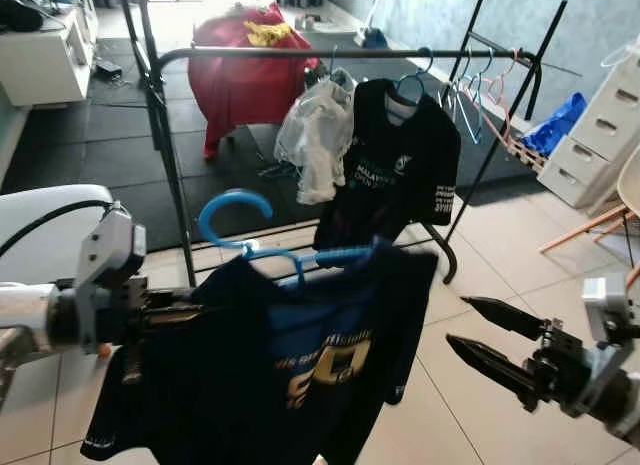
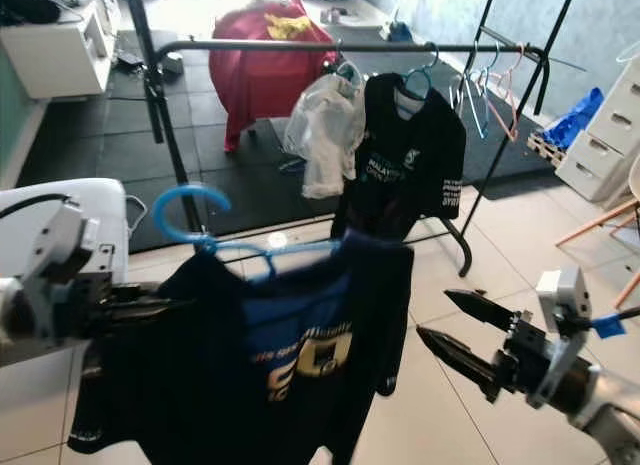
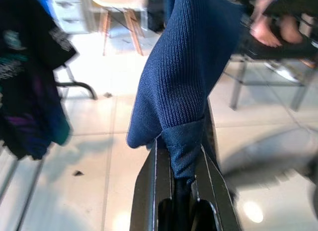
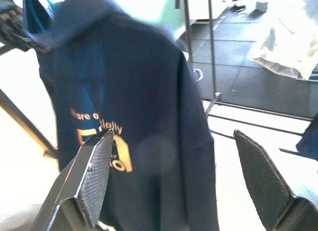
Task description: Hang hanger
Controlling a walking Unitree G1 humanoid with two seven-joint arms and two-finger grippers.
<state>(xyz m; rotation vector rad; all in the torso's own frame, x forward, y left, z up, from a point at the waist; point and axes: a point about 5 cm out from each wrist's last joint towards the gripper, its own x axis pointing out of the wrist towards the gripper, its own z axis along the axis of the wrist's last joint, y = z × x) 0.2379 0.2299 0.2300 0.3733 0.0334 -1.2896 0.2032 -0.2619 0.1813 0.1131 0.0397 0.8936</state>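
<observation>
Left gripper clamps navy shirt on blue hanger, held up short of the clothes rail.

Left wrist cam: fingers pinched on fabric by the knit collar, w/ a person's bare feet beyond. Right gripper, jaws wide apart, empty, just right of shirt; its wrist cam catches gold chest lettering. Rail carries black tee, white garment; pale tile floor, dark mats behind.

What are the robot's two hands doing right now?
Left gripper: shut on the navy shirt on its blue hanger.
Right gripper: open, holding nothing.
</observation>
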